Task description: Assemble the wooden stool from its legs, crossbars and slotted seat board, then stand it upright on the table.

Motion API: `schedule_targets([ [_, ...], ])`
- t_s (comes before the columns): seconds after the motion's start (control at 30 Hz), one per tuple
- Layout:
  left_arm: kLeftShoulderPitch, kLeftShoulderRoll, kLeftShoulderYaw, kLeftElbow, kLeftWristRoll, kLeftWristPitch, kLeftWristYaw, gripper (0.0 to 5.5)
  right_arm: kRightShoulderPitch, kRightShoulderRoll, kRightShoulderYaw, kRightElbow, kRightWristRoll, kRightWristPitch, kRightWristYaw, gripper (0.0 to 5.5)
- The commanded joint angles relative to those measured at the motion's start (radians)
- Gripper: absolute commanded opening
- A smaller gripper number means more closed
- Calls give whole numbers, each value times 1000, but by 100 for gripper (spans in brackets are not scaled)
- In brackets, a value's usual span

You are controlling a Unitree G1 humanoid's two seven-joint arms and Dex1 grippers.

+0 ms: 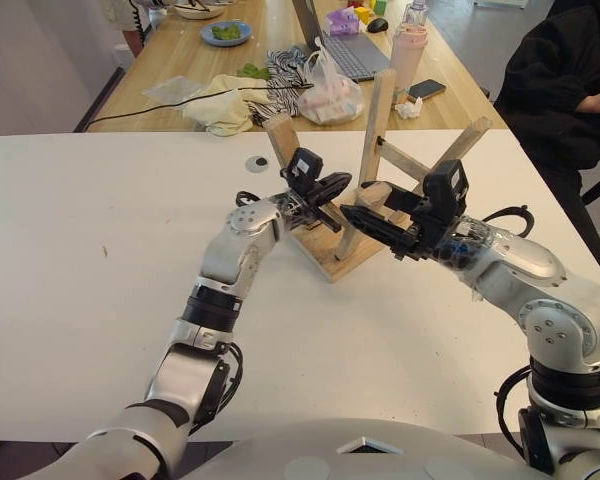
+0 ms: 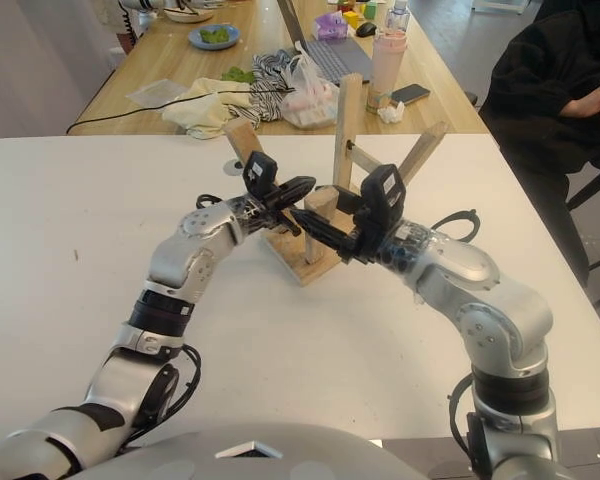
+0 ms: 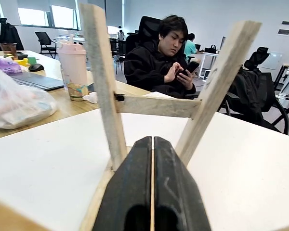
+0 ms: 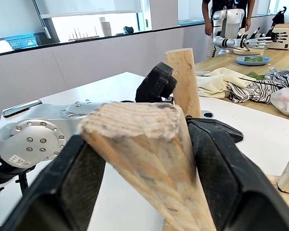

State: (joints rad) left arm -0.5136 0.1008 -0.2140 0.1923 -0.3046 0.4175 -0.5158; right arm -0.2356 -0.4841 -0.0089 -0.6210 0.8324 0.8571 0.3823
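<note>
The part-built stool (image 1: 365, 190) stood upside down just above the middle of the head-camera frame. Its seat board (image 1: 330, 258) was down on the white desk (image 1: 100, 260) and its legs pointed up. One leg (image 1: 280, 135) leaned toward the upper left, and a taller one (image 1: 378, 105) rose nearly straight. A third (image 1: 462, 148) slanted toward the upper right. A crossbar (image 1: 405, 160) ran between the tall leg and the slanting one.

The right tool (image 4: 144, 139) entered from the lower right of the head-camera frame. It was clenched on a fourth leg (image 4: 135, 120), with one black finger (image 4: 82, 178) on either side of the rough-cut end. That end sat at the centre of the stool, well above the seat board.

The left tool (image 3: 152, 140) entered from the lower left, its two fingers (image 3: 130, 192) pressed flat together with nothing seen between them. It sat well above the seat board, aimed at the gap between the two legs joined by the crossbar. The two tools were just beside each other at the middle of the stool.

Along the top of the frame stood a second, wooden desk (image 1: 160, 85). It carried a laptop (image 1: 345, 50), a pink cup (image 1: 408, 48) and a plastic bag (image 1: 330, 95).
</note>
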Motion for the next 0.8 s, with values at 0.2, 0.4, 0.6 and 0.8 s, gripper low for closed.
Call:
schedule_targets([
  [0.2, 164, -53, -176, 49, 69, 112, -19, 0, -114, 70, 113, 44, -12, 89, -34, 260],
  [0.4, 186, -56, -135, 59, 62, 92, -5, 0, -178, 125, 204, 154, -95, 151, -70, 249],
  [0.6, 178, -32, 81, -122, 26, -102, 85, 0, -158, 60, 227, 161, -133, 150, -12, 238],
  [0.8, 179, 37, 256, -377, -52, -55, 151, 0, -176, 44, 195, 195, -180, 105, 9, 238],
])
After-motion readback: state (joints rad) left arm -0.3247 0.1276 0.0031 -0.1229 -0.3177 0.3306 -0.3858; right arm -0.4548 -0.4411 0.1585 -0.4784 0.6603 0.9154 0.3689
